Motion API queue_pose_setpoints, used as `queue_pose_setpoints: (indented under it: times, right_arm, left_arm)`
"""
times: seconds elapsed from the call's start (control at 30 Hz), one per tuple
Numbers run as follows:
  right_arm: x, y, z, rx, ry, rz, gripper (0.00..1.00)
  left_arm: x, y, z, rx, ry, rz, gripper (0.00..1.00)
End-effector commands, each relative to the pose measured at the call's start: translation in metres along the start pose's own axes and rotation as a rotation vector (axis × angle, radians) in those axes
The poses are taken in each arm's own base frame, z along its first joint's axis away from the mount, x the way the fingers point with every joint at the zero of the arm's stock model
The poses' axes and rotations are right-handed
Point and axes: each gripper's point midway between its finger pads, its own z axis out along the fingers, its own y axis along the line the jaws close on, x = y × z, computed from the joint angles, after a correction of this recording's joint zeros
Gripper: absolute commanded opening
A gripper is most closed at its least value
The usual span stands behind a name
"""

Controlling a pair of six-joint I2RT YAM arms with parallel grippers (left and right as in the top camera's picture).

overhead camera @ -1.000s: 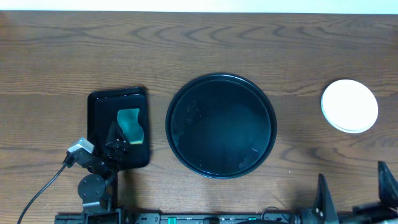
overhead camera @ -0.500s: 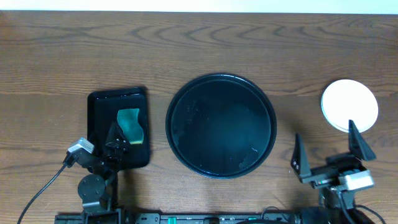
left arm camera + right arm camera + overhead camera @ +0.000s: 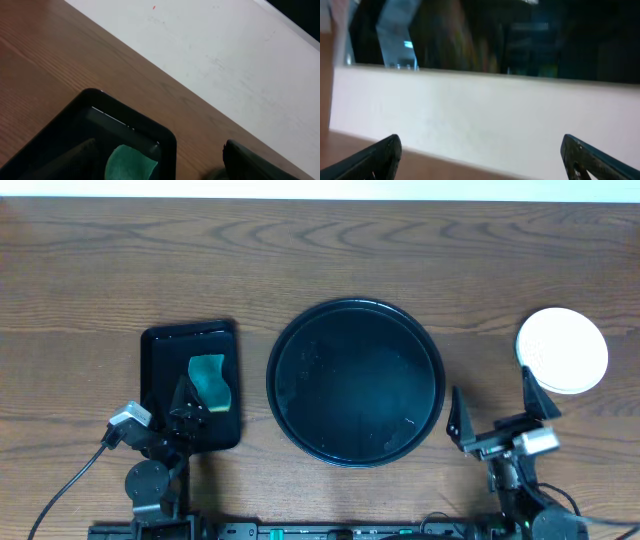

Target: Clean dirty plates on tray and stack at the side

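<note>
On the wooden table (image 3: pixel 100 270) sits a glossy round tray (image 3: pixel 355 380) (black).

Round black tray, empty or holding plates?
Empty: no plate lies on the tray; the white plates sit on the table to its right.

One round tray (image 3: pixel 340 412), one small tray (image 3: pixel 154 380), one sponge (image 3: pixel 208 378), one plate stack (image 3: pixel 562 348)
</note>
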Motion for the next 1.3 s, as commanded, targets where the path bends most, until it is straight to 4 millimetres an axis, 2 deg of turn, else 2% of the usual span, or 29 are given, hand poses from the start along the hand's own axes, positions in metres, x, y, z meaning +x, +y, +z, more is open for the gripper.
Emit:
queue_pose_setpoints:
  times: [0.0, 0.13, 0.37, 0.53, 1.27]
  right_arm:
    - [0.022, -0.007, -0.001, 0.042, 0.085, 0.038, 0.99]
    - [0.054, -0.012, -0.007, 0.077, 0.214, 0.081, 0.99]
    - [0.082, -0.020, -0.015, 0.133, 0.330, 0.096, 0.99]
    - [0.118, -0.021, -0.032, 0.164, 0.490, 0.120, 0.99]
    - [0.117, -0.028, -0.032, 0.191, 0.487, 0.065, 0.99]
  left_arm:
    - [0.012, 0.011, 0.000, -0.039, 0.036, 0.011, 0.80]
    - [0.012, 0.011, 0.000, -0.039, 0.036, 0.011, 0.80]
    - [0.012, 0.011, 0.000, -0.039, 0.036, 0.011, 0.80]
    - [0.012, 0.011, 0.000, -0.039, 0.036, 0.011, 0.80]
    - [0.012, 0.011, 0.000, -0.039, 0.036, 0.011, 0.80]
